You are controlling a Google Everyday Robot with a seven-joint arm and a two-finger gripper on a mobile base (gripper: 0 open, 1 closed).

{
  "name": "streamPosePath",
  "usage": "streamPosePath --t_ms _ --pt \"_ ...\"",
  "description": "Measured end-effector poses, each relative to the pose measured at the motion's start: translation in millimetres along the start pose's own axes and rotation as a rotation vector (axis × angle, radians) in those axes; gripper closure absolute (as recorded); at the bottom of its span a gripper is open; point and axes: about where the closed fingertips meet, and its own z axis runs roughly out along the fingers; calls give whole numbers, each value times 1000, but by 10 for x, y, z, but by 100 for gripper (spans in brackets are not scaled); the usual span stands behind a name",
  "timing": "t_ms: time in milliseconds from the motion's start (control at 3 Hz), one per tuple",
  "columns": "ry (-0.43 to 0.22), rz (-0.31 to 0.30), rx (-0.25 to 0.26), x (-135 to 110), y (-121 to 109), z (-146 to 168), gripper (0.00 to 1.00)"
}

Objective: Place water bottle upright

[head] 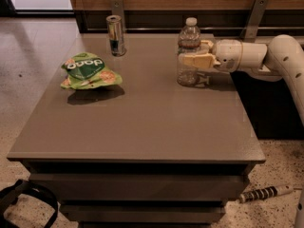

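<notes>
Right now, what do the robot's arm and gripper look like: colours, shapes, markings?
The arm is a smooth white tube with rounded joints, a thin dark seam ring near the wrist and small dark dots along its curved link. The gripper, at the water bottle on the table's far right, has flat, tan wedge-shaped fingers.

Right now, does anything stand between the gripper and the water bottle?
Nothing visible. The gripper is at the water bottle, which stands upright on the table; the can and snack bag are well away.
</notes>
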Motion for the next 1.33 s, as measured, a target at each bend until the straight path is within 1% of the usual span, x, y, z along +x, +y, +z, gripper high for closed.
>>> streamPosePath --t_ms 667,1000,1333 --pt "0 0 0 -12 0 0 100" --pt "0 0 0 -17 0 2 82" --pt "0 0 0 -20 0 2 61"
